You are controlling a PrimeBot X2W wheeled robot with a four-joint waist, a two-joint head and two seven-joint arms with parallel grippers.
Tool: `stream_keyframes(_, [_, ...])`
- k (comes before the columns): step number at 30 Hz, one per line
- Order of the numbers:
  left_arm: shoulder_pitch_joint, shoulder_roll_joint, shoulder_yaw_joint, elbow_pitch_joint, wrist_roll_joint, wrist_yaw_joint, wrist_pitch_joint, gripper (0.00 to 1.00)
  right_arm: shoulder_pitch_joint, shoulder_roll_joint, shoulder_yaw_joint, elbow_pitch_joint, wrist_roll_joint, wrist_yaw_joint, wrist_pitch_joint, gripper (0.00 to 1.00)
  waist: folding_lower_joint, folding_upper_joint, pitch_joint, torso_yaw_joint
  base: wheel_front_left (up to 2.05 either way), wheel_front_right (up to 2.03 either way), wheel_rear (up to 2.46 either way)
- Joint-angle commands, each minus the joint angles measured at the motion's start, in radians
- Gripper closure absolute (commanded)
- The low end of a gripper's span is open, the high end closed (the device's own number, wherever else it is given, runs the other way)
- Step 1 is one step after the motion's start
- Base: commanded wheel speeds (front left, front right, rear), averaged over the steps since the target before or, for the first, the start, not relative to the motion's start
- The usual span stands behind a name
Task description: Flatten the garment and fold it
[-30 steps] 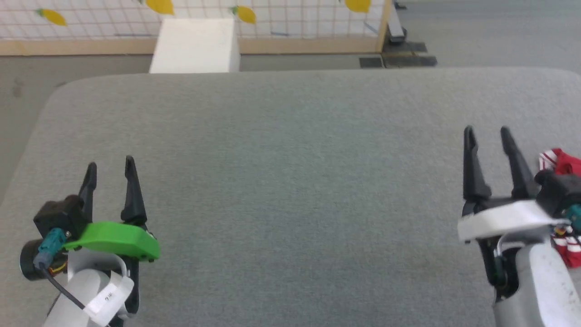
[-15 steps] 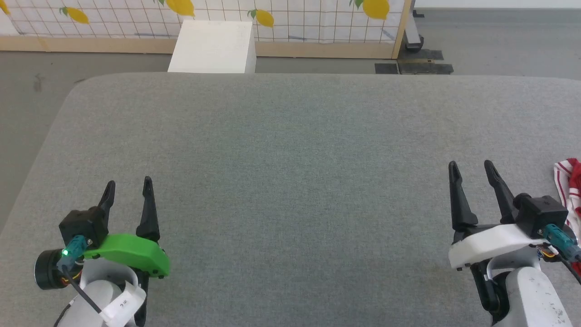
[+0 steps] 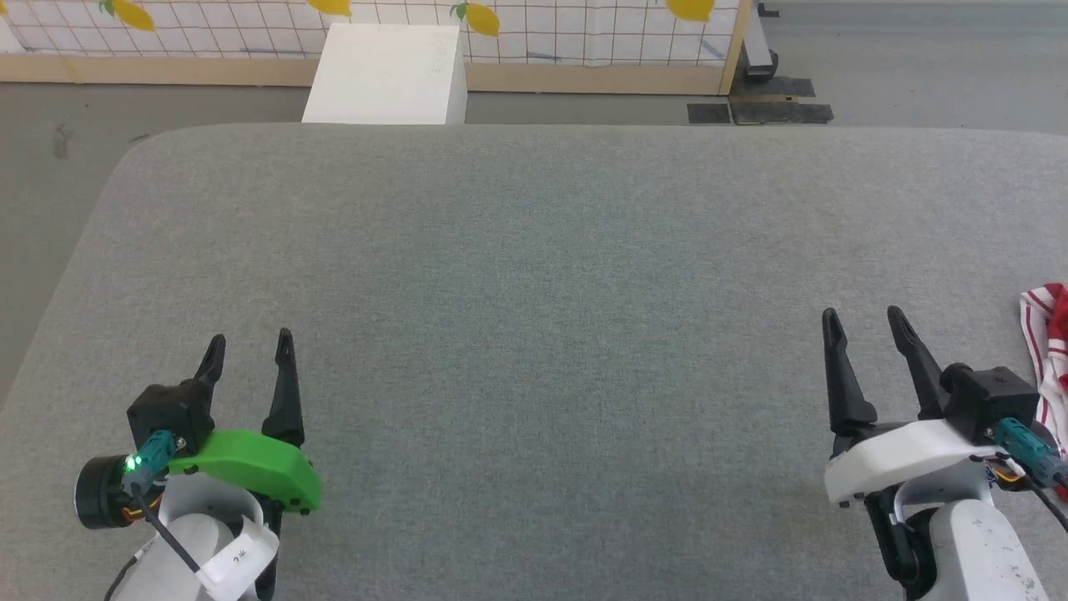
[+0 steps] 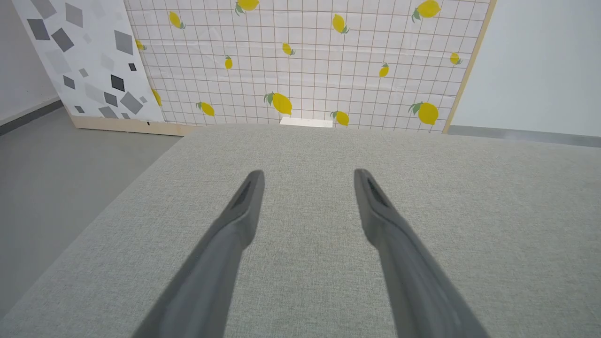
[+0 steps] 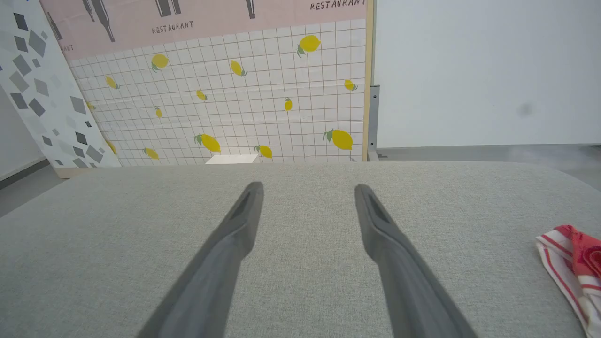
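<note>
The garment (image 3: 1050, 351) shows as a scrap of red cloth with red-and-white striped trim at the right edge of the grey table (image 3: 534, 275); most of it lies out of frame. The right wrist view has the garment (image 5: 575, 267) at its lower right. My right gripper (image 3: 862, 323) stands open just left of the cloth, not touching it, with nothing between its fingers. My left gripper (image 3: 250, 348) is open over bare cloth at the table's near left. In the wrist views, the left gripper (image 4: 307, 176) and the right gripper (image 5: 307, 190) both point toward the far edge.
A white box (image 3: 386, 75) stands on the floor beyond the table's far edge. Behind it runs a lemon-patterned partition (image 3: 534, 33) with a wooden base. Dark floor plates (image 3: 759, 100) lie at the far right. Grey floor borders the table on the left.
The head camera has shifted, so the whole picture has slid and less of the garment shows at the right edge. Both grippers stay open and have sunk and turned a little.
</note>
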Motion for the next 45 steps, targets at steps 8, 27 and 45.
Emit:
stream_keyframes(8, [-0.018,0.009,-0.007,0.006,0.004,-0.014,-0.006,0.0,0.017,0.002,0.001,-0.005,0.008,-0.001,0.011,0.0,0.0,0.0,-0.001,-0.001,0.0,0.0,0.0])
stream_keyframes(27, [-0.025,0.006,-0.007,0.007,-0.029,-0.031,-0.005,0.0,0.015,0.002,0.0,-0.005,0.019,-0.001,0.021,0.0,0.0,0.0,-0.007,0.0,0.0,0.0,0.0])
stream_keyframes(45, [-0.028,0.004,-0.008,0.01,-0.046,-0.031,-0.01,0.0,0.011,0.002,-0.001,0.018,0.025,-0.001,0.022,0.0,0.0,0.0,-0.01,-0.003,0.0,0.0,0.0])
